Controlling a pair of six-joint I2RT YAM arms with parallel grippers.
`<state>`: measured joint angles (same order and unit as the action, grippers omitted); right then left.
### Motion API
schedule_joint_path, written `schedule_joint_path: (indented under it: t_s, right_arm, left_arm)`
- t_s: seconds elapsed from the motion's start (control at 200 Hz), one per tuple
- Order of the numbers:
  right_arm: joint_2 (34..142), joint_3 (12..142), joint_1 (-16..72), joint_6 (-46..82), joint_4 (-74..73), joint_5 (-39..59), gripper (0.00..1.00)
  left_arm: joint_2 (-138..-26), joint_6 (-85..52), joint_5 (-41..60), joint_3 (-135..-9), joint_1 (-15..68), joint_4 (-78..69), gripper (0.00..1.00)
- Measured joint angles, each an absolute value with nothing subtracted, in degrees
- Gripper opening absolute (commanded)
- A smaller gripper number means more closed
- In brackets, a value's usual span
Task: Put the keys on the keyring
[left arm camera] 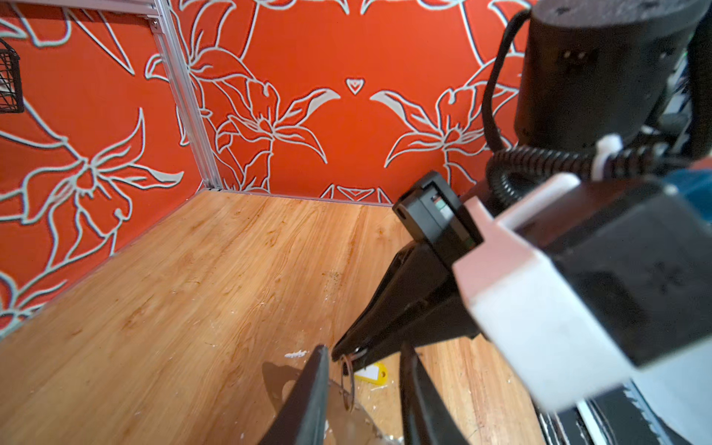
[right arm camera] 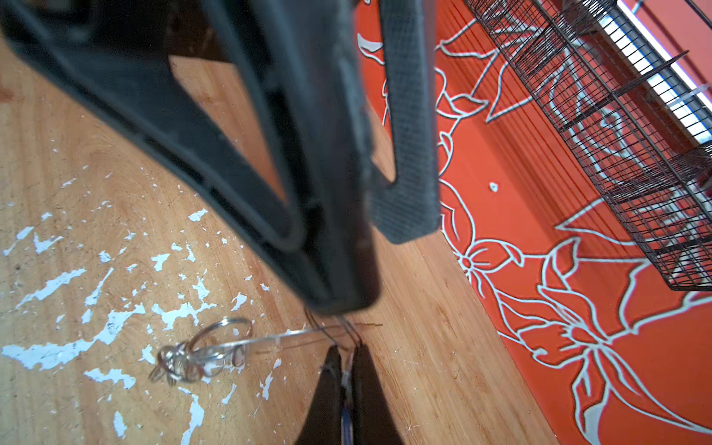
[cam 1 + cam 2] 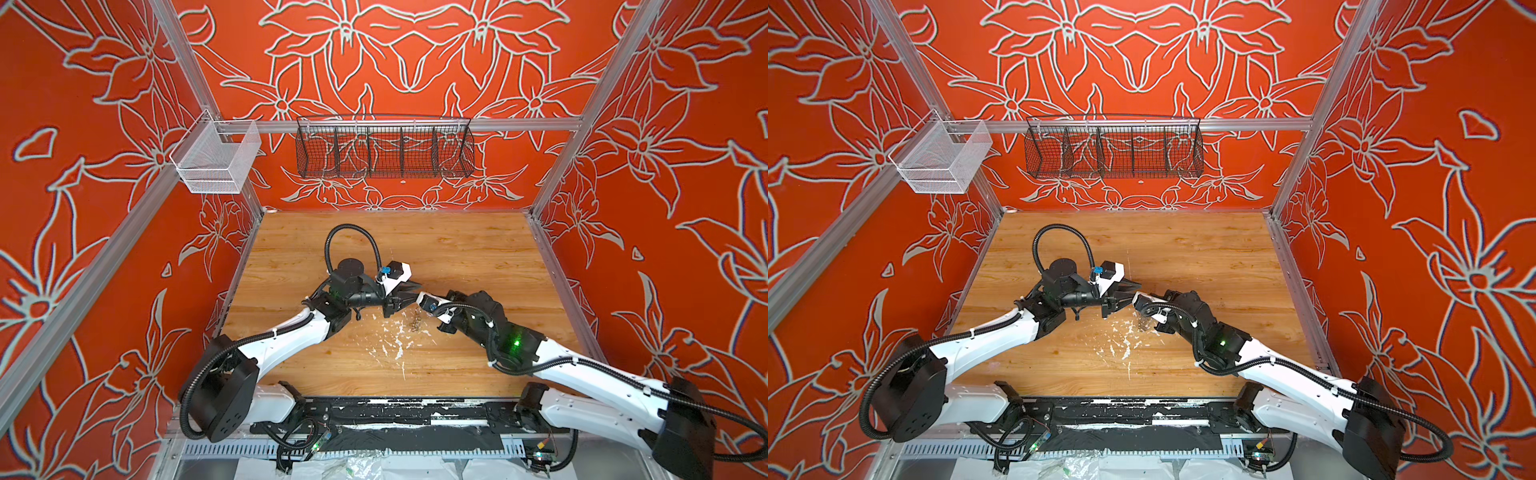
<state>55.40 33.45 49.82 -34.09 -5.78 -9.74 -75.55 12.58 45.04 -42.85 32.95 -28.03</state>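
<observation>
The right hand [image 2: 346, 348] was pinched shut on a small thin metal split ring [image 1: 347, 371], which hung at its tips. The left hand [image 1: 364, 346] stood just beside it with its black fingers [image 1: 308, 397] parted and the small ring in the gap between them. The large thin silver keyring [image 2: 239, 345], seen nearly edge-on, reached from the hands towards a cluster of metal rings low over the wooden tabletop [image 1: 154, 308]. A key's yellow oblong plastic tag [image 1: 371, 373] was held up at the right hand's fingers. The blue key could not be made out.
</observation>
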Motion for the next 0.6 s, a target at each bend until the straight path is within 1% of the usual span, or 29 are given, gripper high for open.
schedule_joint_path:
  t_s: [0.315,0.601]
  right_arm:
    - [54.83,32.99,49.82,-34.09,-5.80,-10.17,0.00]
    - [54.83,32.99,49.82,-34.09,-5.80,-10.17,0.00]
  left_arm:
    - [-74.87,19.11,44.99,-46.54,33.39,-19.73,0.36]
    - [-77.67,23.16,45.08,-50.89,35.38,-13.34,0.36]
